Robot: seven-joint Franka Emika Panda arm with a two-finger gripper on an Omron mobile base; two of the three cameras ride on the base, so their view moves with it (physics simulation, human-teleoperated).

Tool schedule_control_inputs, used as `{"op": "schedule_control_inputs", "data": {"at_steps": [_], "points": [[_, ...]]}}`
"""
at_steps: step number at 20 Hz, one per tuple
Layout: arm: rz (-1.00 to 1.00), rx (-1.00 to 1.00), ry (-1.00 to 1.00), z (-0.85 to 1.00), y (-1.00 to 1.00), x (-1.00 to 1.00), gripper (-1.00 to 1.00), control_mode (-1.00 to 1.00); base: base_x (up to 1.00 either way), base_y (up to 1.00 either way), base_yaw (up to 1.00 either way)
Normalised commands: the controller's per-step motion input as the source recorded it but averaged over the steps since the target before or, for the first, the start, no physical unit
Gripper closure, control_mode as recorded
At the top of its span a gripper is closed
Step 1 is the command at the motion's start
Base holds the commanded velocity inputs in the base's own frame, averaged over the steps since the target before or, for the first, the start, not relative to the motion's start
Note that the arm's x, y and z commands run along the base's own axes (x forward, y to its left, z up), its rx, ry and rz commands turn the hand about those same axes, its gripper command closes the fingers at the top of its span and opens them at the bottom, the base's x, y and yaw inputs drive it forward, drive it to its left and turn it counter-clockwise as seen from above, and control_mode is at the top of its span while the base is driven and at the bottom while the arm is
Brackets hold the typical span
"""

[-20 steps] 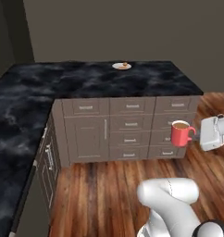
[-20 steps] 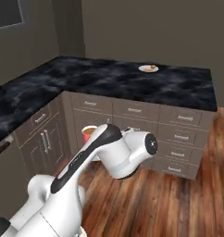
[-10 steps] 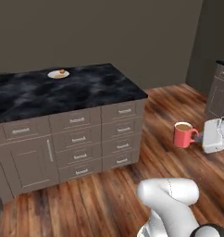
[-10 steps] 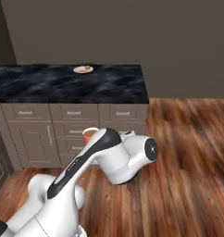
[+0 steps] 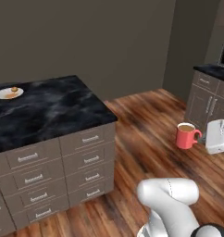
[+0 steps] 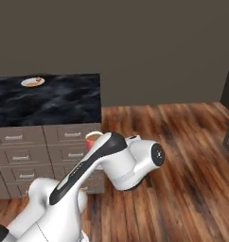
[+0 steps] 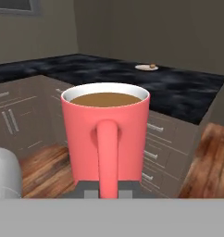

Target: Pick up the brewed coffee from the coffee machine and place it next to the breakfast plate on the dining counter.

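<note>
Your gripper [image 5: 204, 139] is clamped on the brewed coffee [image 5: 186, 136], upright above the wood floor [image 5: 151, 125] well clear of the dining counter [image 5: 49, 111], whose far breakfast plate [image 5: 9, 93] you see, while the hand view reveals brown liquid near the rim.

the island counter [image 5: 49, 115] has a black top veined with white — grey drawer fronts run below it. a small white plate [image 5: 9, 93] with orange-brown pastry pieces lies near its far edge, also seen on the top in the right base view [image 6: 32, 82] and hand view [image 7: 146, 67]. the counter stands on a wood plank floor [image 5: 151, 125].
</note>
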Motion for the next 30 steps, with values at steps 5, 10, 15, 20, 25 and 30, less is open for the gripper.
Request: {"op": "schedule_control_inputs", "data": {"at_steps": [5,10,15,20,25,30], "points": [[0.0,0.0,0.0,0.0,0.0,0.0,1.0,1.0,1.0,-0.35,-0.03],[0.0,0.0,0.0,0.0,0.0,0.0,1.0,1.0,1.0,-0.27,0.01],[0.0,0.0,0.0,0.0,0.0,0.0,1.0,1.0,1.0,-0.53,0.1],[0.0,0.0,0.0,0.0,0.0,0.0,1.0,1.0,0.99,-0.8,0.22],[0.0,0.0,0.0,0.0,0.0,0.0,1.0,1.0,0.99,-0.59,0.3],[0.0,0.0,0.0,0.0,0.0,0.0,1.0,1.0,1.0,-0.18,0.35]]}}
